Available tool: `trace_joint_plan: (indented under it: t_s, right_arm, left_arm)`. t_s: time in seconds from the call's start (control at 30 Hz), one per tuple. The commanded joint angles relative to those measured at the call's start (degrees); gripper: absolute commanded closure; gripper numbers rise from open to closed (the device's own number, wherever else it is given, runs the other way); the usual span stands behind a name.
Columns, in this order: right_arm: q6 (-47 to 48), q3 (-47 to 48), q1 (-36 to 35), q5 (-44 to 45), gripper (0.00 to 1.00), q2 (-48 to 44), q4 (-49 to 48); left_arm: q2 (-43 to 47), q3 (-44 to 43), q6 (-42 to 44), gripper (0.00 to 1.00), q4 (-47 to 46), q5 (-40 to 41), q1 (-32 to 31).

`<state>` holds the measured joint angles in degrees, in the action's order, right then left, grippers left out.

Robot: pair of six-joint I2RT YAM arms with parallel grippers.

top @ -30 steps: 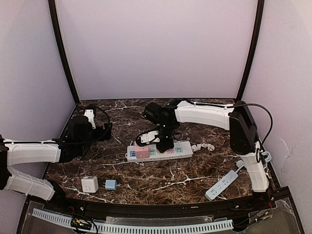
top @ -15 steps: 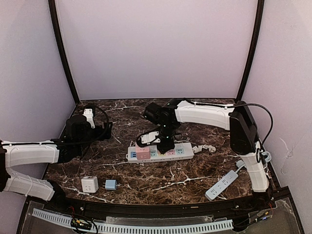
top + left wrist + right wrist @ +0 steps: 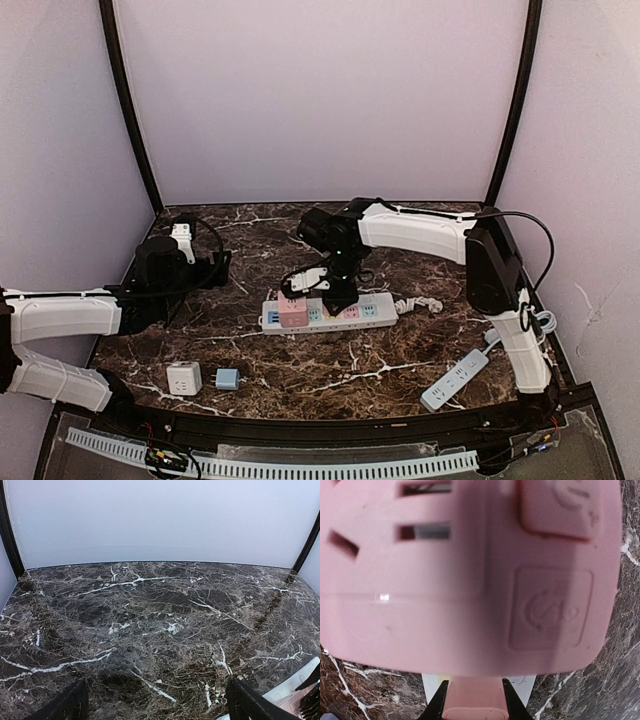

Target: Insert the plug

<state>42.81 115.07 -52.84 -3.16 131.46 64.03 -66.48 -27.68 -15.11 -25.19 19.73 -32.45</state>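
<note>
A white power strip [image 3: 370, 311] with coloured sockets lies mid-table. A pink cube adapter [image 3: 292, 312] sits on its left end and fills the right wrist view [image 3: 470, 575]. My right gripper [image 3: 336, 297] hangs low over the strip just right of the cube. In the right wrist view it [image 3: 473, 702] is shut on a small pink plug [image 3: 472, 697], with the white strip [image 3: 431, 682] under it. My left gripper [image 3: 215, 268] is open and empty over bare marble at the left, its fingers [image 3: 67, 705] wide apart.
A white cube adapter [image 3: 184, 378] and a small blue plug [image 3: 228, 379] lie near the front left. A second white power strip [image 3: 455, 378] lies at the front right, with its cable along the right edge. The first strip's end shows in the left wrist view [image 3: 287, 692].
My right wrist has shifted very slightly over the strip. The left arm and the other things on the table have not moved, but the first strip and its pink cube have shifted very slightly to the right.
</note>
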Motion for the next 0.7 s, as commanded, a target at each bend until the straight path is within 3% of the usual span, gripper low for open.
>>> trace_joint_plan:
  t_s: [0.0, 0.33, 0.67]
  right_arm:
    - [0.44, -0.66, 0.55, -2.44, 1.00, 7.08, 2.16]
    - [-1.11, 0.63, 0.81, -1.51, 0.98, 8.41, 2.04]
    - [-2.89, 1.64, 0.00, 1.46, 0.57, 3.41, -0.30]
  left_arm:
    - [0.40, 0.85, -0.01, 0.05, 0.05, -0.68, 0.28]
    - [0.64, 0.89, 0.08, 0.05, 0.01, -0.87, 0.28]
    - [1.13, 1.00, 0.17, 0.05, 0.31, -1.06, 0.28]
